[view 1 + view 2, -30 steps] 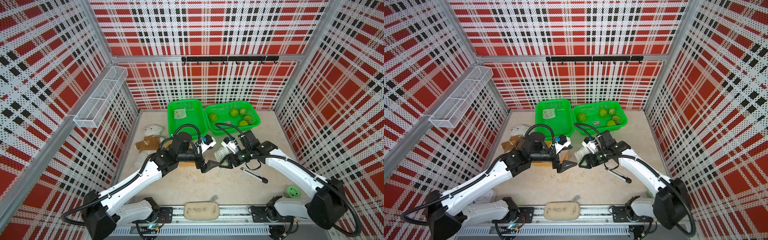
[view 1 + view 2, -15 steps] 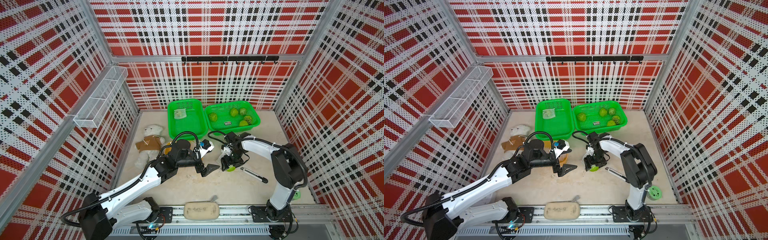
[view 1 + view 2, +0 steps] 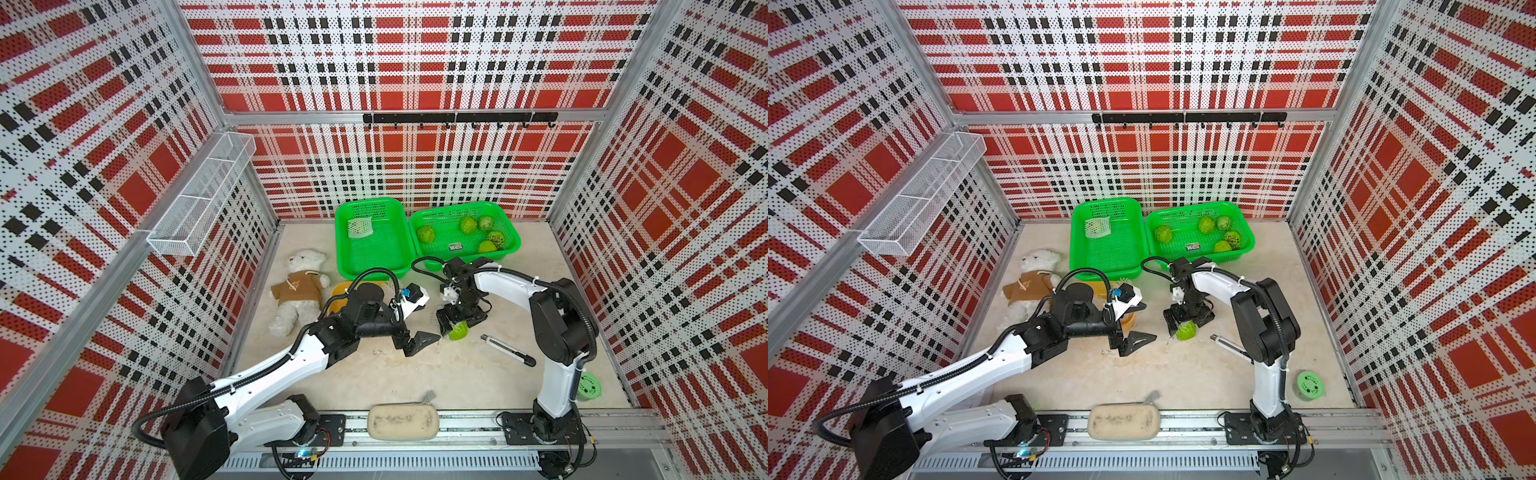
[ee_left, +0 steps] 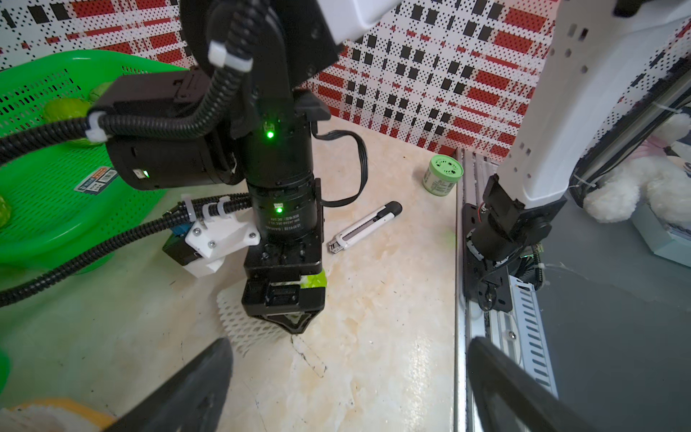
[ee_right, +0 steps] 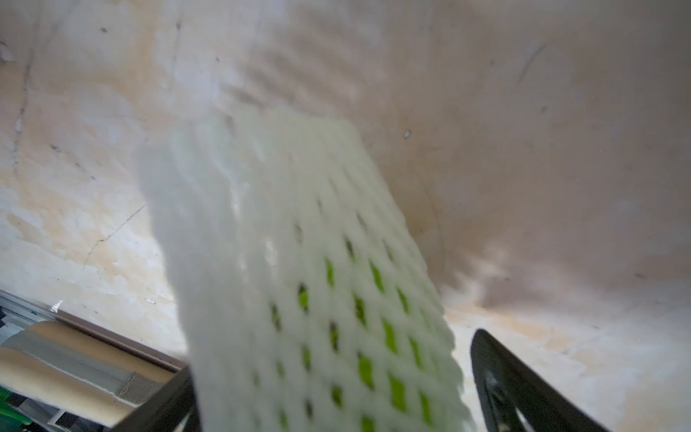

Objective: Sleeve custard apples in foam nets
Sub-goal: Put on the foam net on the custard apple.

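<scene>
Sleeving step, out in the middle of the tabletop [image 3: 374,374]. Right gripper [image 3: 457,323] pointing straight down over one custard apple [image 3: 458,332], jaws spread wide either side of it, clamped on nothing. Foam net [image 5: 299,262] drawn over that fruit, green peeking through the mesh; probably only part-way on, though hard to call from so blurred a close-up. Left gripper [image 3: 420,343] just beside, well above the tabletop, fingers [image 4: 187,389] wide apart and empty.

Looks like a sleeve not yet finished. Next move, at a guess: pinch the loose end of the net with the left, steady the fruit with the right, tug until fully covered, then carry across to the emptier basket [image 3: 338,237] at the far edge, next to the sleeved fruit [image 3: 359,226] lying there. Five bare custard apples [image 3: 426,233] waiting in the fuller basket [image 3: 516,245] alongside.

From the right wrist: mesh and green close up, no baskets. From the left wrist: white net splayed flat on the tabletop, reaching out from under the right gripper, only a sliver of green showing. From both top views: fruit plain enough, net barely made out.
</scene>
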Motion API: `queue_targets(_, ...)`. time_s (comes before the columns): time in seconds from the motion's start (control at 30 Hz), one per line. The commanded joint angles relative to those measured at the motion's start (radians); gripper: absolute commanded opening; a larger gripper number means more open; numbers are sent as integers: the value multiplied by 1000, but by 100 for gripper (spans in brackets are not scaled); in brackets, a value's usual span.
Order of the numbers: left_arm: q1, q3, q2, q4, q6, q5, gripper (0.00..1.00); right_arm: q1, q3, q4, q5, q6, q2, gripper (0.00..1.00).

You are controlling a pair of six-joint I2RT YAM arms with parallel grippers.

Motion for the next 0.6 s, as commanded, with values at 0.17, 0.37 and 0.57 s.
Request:
queue_targets(0.17,-6,11,61,44,-37,5,100,-7,-28,56,-41,7,-168,100)
queue_targets(0.37,-75,35,167,39,-51,-58,97,-55,-168,121,43,113,-340,100)
queue_targets(0.57,-155,127,335,-2,-83,-219,84,-60,-312,128,157,218,-523,96)
